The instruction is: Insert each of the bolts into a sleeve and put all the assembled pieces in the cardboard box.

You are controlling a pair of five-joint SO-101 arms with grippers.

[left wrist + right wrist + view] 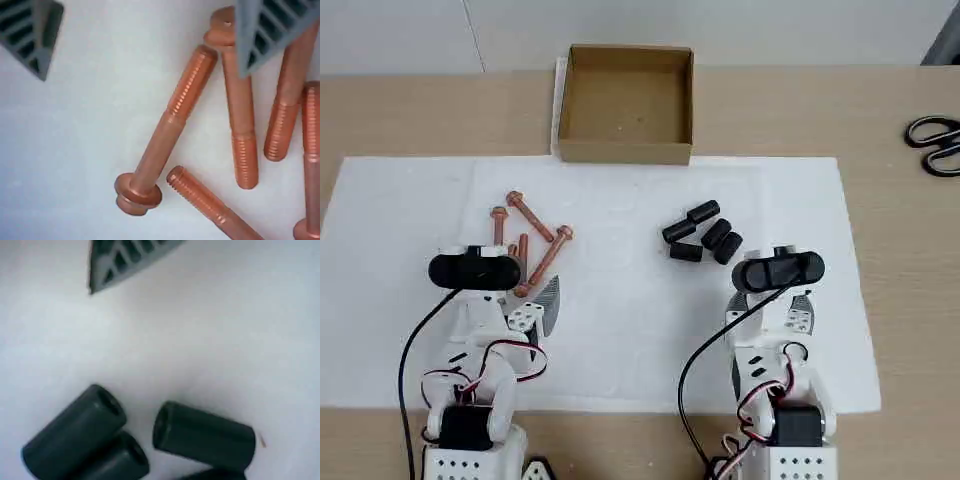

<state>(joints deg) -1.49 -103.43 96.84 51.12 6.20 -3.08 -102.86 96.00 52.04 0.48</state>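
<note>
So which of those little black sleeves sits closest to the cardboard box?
The sleeve at the cluster's far edge, lying nearest the cardboard box. All the other sleeves lie on its far side, farther from the box.

Copper-coloured flanged metal bolts (533,218): lying flat, loosely scattered, some touching, all unassembled. Short black cylindrical sleeves (717,233): clustered on their sides, well apart from the bolts. Open square cardboard box (625,150): upright, beyond both groups.
</note>
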